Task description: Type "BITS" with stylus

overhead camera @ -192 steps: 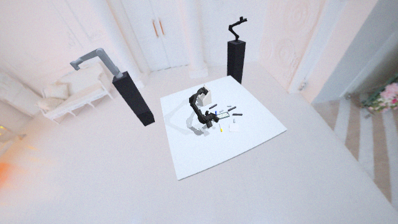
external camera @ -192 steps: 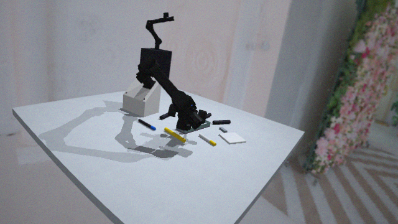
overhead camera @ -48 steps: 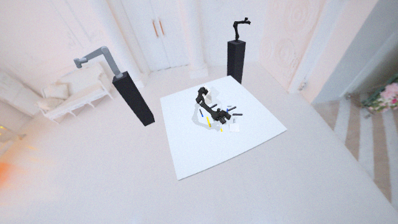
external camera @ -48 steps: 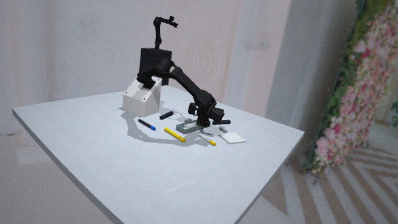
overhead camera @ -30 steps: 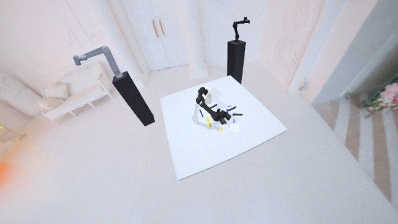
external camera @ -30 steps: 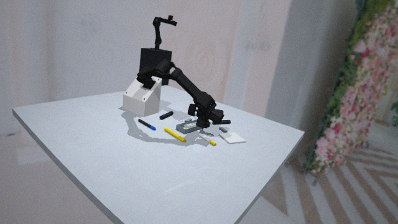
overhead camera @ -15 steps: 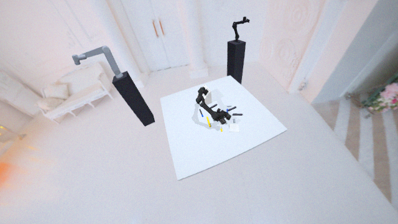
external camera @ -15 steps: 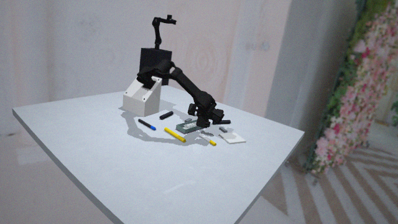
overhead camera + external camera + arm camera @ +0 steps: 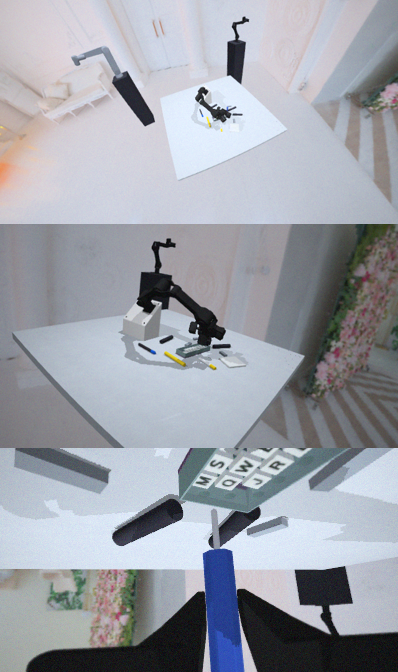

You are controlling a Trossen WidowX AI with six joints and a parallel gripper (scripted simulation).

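Observation:
My gripper [image 9: 221,597] [image 9: 204,343] is shut on the blue stylus [image 9: 220,598], whose thin grey tip points away from the fingers. The keyboard [image 9: 215,502] [image 9: 198,352] is a teal tray with white letter keys; M, S, Q, W, J and R can be read in the wrist view. The stylus tip shows just outside the keyboard's near wall in the wrist view, over none of the keys. In the exterior view the gripper is at the keyboard's far side, and the stylus is hidden. The tip's height cannot be told.
Around the keyboard lie a yellow marker [image 9: 175,359] [image 9: 208,121], a black pen with a blue end [image 9: 146,348], a white and yellow pen [image 9: 212,366], a white pad [image 9: 233,362] [image 9: 234,127], black cylinders [image 9: 221,346] [image 9: 150,523] and small grey blocks [image 9: 268,527].

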